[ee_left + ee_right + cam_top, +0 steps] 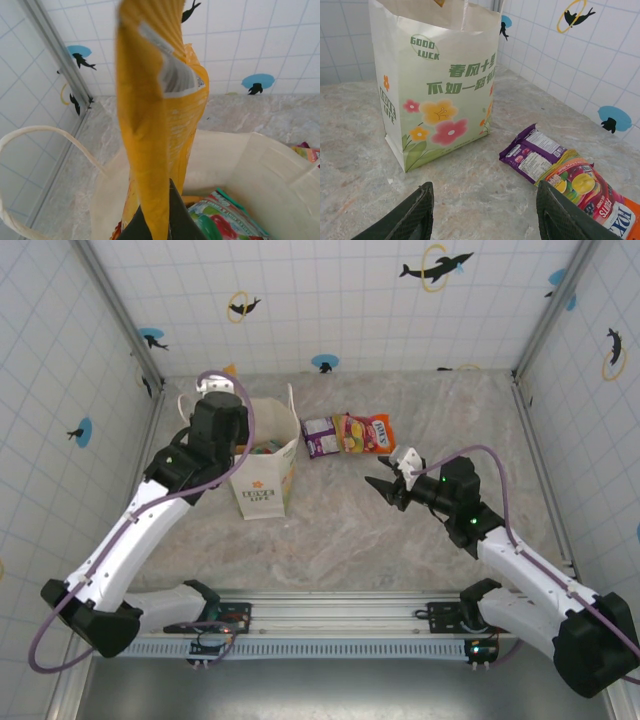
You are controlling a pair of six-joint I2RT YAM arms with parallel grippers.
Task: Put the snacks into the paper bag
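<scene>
My left gripper (160,212) is shut on a yellow-orange snack packet (155,115), which hangs upright over the open mouth of the white paper bag (250,160). Inside the bag lie a green and teal packet (225,220) and more snacks. Seen from above, the left wrist (220,420) hovers over the bag (268,475). Two packets lie on the table right of the bag: purple (535,155) and yellow-red-orange (622,220). My right gripper (485,210) stands open and empty above the table, to the right of and in front of the packets.
Tiled walls with dolphin stickers close in the marble-patterned table (400,540) on three sides. The bag's loop handle (35,132) sticks out toward the left wall. The purple and yellow-red-orange packets (348,434) overlap in a row near the back middle.
</scene>
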